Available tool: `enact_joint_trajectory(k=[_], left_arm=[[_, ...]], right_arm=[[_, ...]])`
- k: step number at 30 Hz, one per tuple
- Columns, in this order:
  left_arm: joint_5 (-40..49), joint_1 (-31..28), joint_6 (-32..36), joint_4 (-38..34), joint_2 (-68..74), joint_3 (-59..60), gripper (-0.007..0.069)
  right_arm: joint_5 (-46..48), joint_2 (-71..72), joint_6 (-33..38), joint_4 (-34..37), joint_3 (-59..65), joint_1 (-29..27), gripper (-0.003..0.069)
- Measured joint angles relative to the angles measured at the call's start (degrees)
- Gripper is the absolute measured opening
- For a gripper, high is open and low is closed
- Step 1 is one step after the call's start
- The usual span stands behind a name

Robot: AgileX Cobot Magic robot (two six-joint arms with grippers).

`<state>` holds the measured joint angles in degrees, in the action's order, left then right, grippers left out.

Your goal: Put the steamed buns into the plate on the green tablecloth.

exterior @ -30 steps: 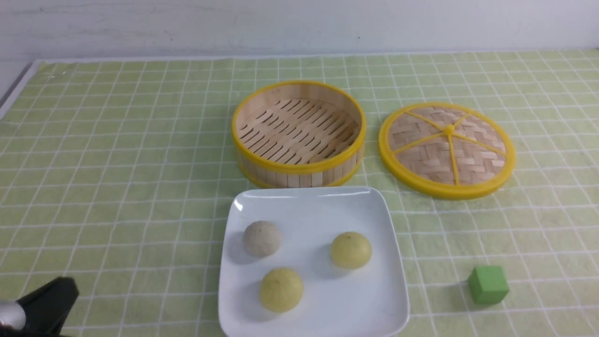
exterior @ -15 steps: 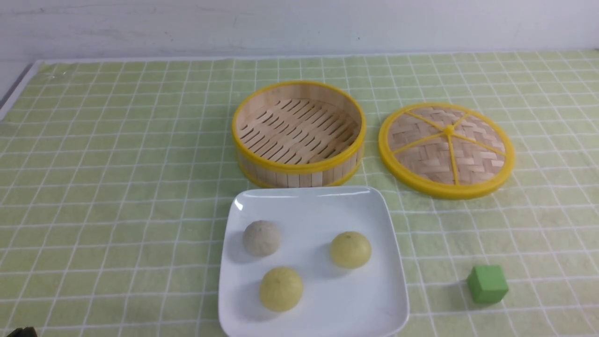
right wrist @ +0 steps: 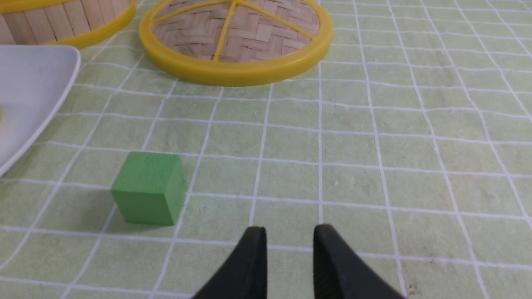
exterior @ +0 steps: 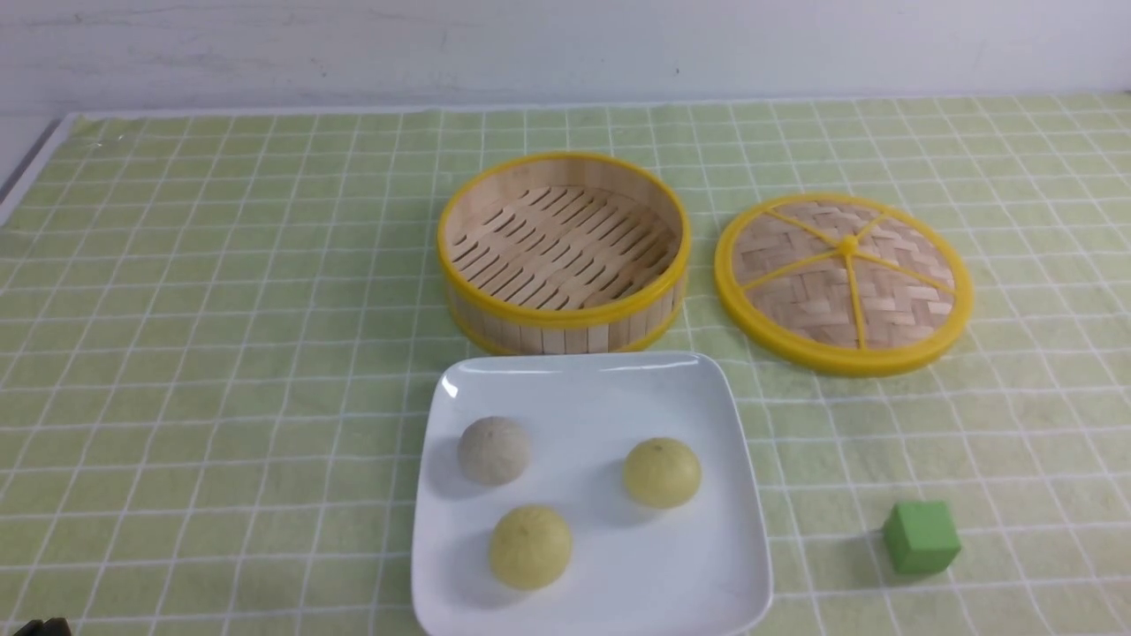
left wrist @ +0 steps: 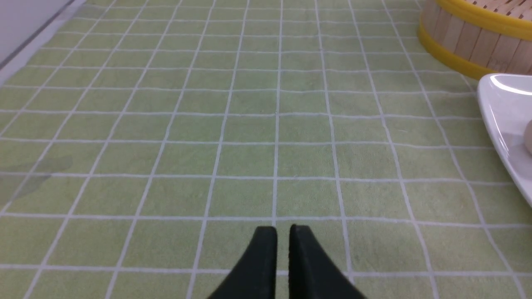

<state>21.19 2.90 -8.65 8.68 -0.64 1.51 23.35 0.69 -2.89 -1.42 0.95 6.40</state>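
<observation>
Three steamed buns lie apart on the white square plate (exterior: 583, 389): a greyish-white one (exterior: 494, 450), a pale yellow one (exterior: 663, 473) and another yellow one (exterior: 530, 546) nearest the front. The plate rests on the green tablecloth (exterior: 221, 353). My left gripper (left wrist: 283, 228) hovers over bare cloth to the left of the plate (left wrist: 505, 112), jaws a narrow slit apart with nothing between. My right gripper (right wrist: 289, 229) is open and empty over the cloth to the right of the plate (right wrist: 29, 87). Only a dark sliver of the left arm (exterior: 35, 627) shows in the front view.
A bamboo steamer basket (exterior: 563, 256) stands empty just behind the plate. Its woven lid (exterior: 844, 283) lies flat to the right. A green cube (exterior: 921, 536) sits right of the plate, close to my right gripper and a little to its left (right wrist: 149, 187).
The left gripper's dark body slid back out of the front view's lower left corner. Buns, plate, basket, lid and cube have not moved.
</observation>
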Motion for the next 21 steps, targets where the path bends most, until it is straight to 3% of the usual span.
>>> enact_joint_trajectory(k=[21], left_arm=[[0.04,0.00,0.00,0.00,0.00,0.00,0.0106]], right_arm=[[0.00,0.00,0.00,0.00,0.00,0.00,0.0222]])
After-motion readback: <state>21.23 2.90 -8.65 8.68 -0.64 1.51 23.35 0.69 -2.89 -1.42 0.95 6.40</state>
